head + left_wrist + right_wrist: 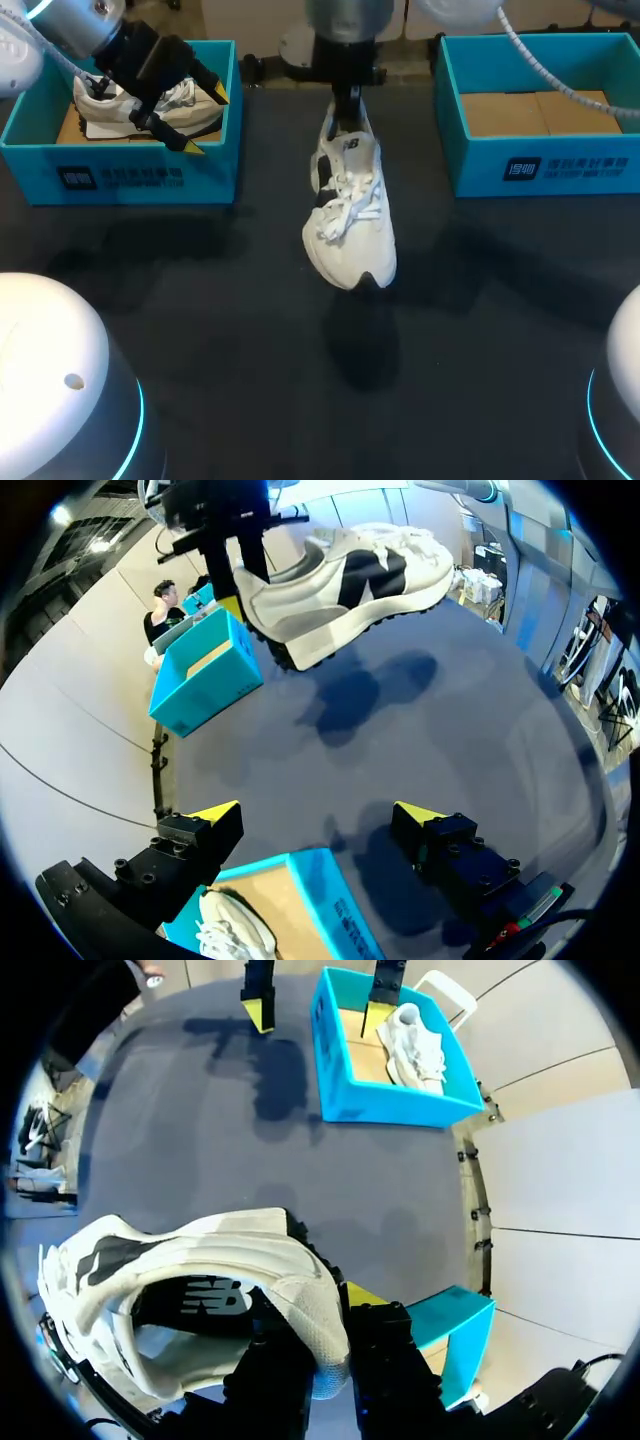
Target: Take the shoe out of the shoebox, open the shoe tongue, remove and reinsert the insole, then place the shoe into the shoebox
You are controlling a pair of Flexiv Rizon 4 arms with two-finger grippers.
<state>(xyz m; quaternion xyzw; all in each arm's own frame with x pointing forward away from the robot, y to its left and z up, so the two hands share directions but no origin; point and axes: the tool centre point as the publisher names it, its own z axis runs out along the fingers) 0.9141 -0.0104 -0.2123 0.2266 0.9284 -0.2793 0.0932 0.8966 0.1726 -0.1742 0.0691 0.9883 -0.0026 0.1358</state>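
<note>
Head view: two shoeboxes [130,180] [540,165], one boxed shoe [105,122], one lifted shoe [350,215].

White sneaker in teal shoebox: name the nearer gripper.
Left. The left gripper hovers open above the boxed white sneaker; the right gripper hangs mid-table, shut on a second white sneaker.
</note>
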